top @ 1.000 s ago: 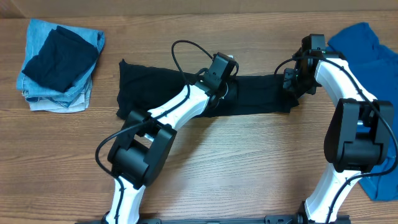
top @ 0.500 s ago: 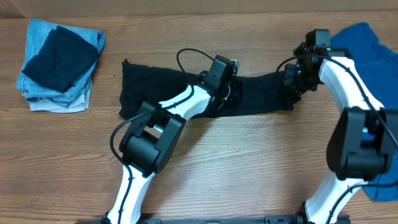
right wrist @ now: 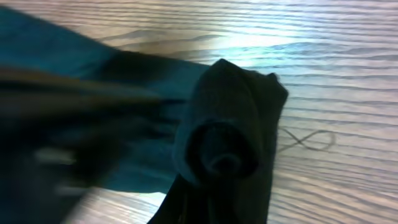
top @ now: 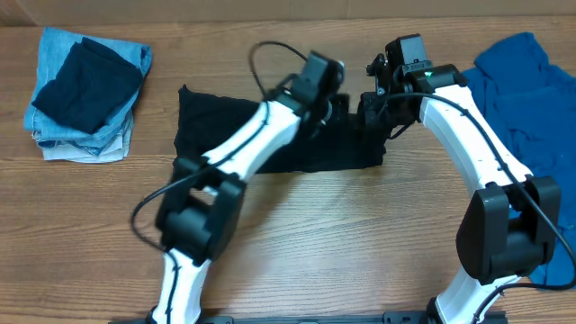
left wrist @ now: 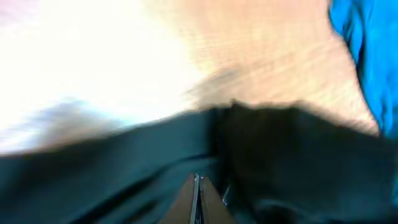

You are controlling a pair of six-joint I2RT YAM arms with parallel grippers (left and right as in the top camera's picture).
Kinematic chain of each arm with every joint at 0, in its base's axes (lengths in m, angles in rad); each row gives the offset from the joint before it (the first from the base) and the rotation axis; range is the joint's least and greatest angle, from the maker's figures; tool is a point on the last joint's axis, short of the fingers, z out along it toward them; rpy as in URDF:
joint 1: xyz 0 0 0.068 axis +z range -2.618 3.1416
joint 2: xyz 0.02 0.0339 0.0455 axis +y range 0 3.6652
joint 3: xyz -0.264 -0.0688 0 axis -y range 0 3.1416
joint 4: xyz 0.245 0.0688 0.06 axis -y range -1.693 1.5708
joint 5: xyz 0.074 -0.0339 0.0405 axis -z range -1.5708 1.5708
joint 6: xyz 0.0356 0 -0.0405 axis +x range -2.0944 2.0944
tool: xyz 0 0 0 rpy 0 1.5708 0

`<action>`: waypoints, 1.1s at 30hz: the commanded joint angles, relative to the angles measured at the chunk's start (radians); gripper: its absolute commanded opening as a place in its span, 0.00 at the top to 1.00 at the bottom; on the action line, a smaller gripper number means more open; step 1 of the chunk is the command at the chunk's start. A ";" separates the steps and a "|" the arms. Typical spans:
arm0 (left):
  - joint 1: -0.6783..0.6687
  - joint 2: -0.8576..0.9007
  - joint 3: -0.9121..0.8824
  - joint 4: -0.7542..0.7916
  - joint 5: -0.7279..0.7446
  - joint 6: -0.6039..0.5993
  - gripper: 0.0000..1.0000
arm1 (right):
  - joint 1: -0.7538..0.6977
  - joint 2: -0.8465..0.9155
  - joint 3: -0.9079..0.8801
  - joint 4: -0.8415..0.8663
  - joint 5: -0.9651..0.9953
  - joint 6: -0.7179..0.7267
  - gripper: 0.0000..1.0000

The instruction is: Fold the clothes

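- Right gripper clenches the right edge of the black fabric garment (top: 211, 126) at centre frame, seemingly to fold it toward frame left.
- Its left half lies flat on the wooden desk (top: 342, 234).

Bare table (top: 360, 252) front; black garment (top: 202, 117) centre, stack (top: 85, 94) left, blue garment (top: 531, 90) right

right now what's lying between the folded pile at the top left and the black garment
Only bare table, as the overhead view shows; the folded pile and the black garment lie apart.
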 commanded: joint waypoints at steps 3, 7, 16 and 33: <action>0.142 -0.154 0.035 -0.108 -0.092 0.060 0.96 | 0.026 -0.026 0.019 0.027 -0.073 0.004 0.96; 0.183 -0.156 0.035 -0.155 -0.092 0.060 0.96 | 0.105 -0.026 0.019 0.092 -0.072 0.004 0.96; 0.185 -0.159 0.035 -0.186 -0.122 0.131 0.85 | 0.162 -0.020 -0.100 0.258 0.008 0.003 0.96; 0.192 -0.181 0.035 -0.207 -0.122 0.131 0.84 | 0.195 0.052 -0.209 0.484 -0.089 0.055 0.96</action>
